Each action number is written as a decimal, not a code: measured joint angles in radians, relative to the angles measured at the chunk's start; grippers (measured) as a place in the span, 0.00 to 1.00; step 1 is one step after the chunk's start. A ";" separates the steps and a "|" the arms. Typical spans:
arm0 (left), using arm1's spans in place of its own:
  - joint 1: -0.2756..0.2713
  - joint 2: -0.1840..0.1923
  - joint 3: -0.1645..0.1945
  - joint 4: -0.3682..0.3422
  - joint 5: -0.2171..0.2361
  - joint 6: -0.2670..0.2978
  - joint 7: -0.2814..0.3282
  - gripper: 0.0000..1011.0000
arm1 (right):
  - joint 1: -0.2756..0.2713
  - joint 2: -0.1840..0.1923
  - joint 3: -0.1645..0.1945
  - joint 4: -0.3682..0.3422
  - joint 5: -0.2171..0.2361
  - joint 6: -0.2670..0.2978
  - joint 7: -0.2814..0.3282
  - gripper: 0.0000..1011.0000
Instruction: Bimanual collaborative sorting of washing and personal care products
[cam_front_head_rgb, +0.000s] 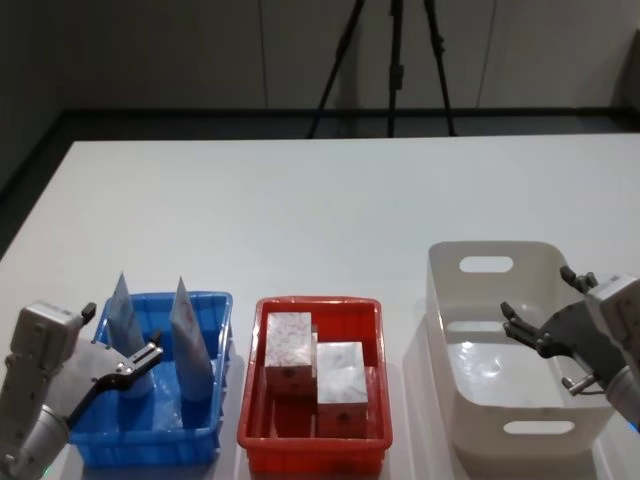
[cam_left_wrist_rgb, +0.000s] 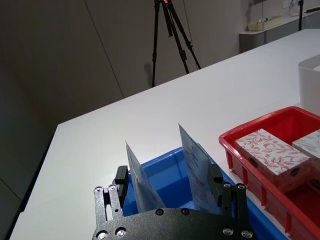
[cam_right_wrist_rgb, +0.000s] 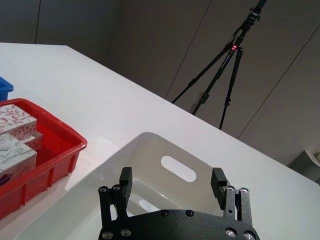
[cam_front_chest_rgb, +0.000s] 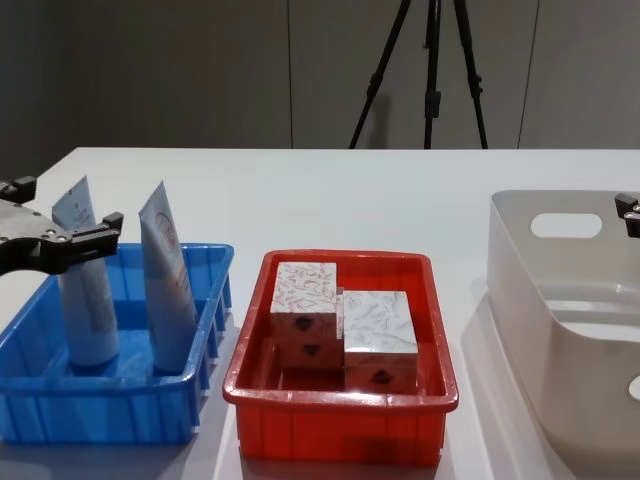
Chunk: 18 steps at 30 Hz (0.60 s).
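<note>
- left claw (cam_front_head_rgb: 122, 332) gapes open around the left tall pale-blue squeeze tube (cam_front_head_rgb: 122, 298) standing in the blue plastic tray (cam_front_head_rgb: 150, 445).
- right claw (cam_front_head_rgb: 540, 347) spread open, empty, over the beige plastic tub (cam_front_head_rgb: 450, 400).

1. Head view: high at the near edge, facing forward and down. It covers the blue tray (cam_front_head_rgb: 140, 447), red tray (cam_front_head_rgb: 315, 452), beige tub (cam_front_head_rgb: 445, 330) and far tripod (cam_front_head_rgb: 395, 60).
2. Chest view: lower, near, looking level across the same three containers.
3. Left wrist view: close behind the left gripper (cam_left_wrist_rgb: 168, 176), facing far-right.
4. Right wrist view: close behind the right gripper (cam_right_wrist_rgb: 172, 177), above the tub.
5. All four views share the red tray.
</note>
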<state>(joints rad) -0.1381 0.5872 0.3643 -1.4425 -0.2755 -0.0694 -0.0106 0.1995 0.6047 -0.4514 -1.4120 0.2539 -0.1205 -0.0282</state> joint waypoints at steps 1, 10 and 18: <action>0.003 -0.001 -0.004 -0.002 -0.005 0.004 -0.001 0.99 | 0.000 0.000 0.000 0.000 0.000 0.000 0.000 0.99; 0.044 -0.040 -0.061 -0.022 -0.091 0.065 -0.018 0.99 | 0.000 0.000 0.000 0.000 0.000 0.000 0.000 0.99; 0.051 -0.068 -0.080 -0.018 -0.094 0.084 -0.013 0.99 | 0.000 0.000 0.000 0.000 0.000 0.000 0.000 0.99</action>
<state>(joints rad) -0.0866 0.5194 0.2844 -1.4601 -0.3693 0.0150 -0.0239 0.1995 0.6047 -0.4514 -1.4120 0.2539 -0.1205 -0.0282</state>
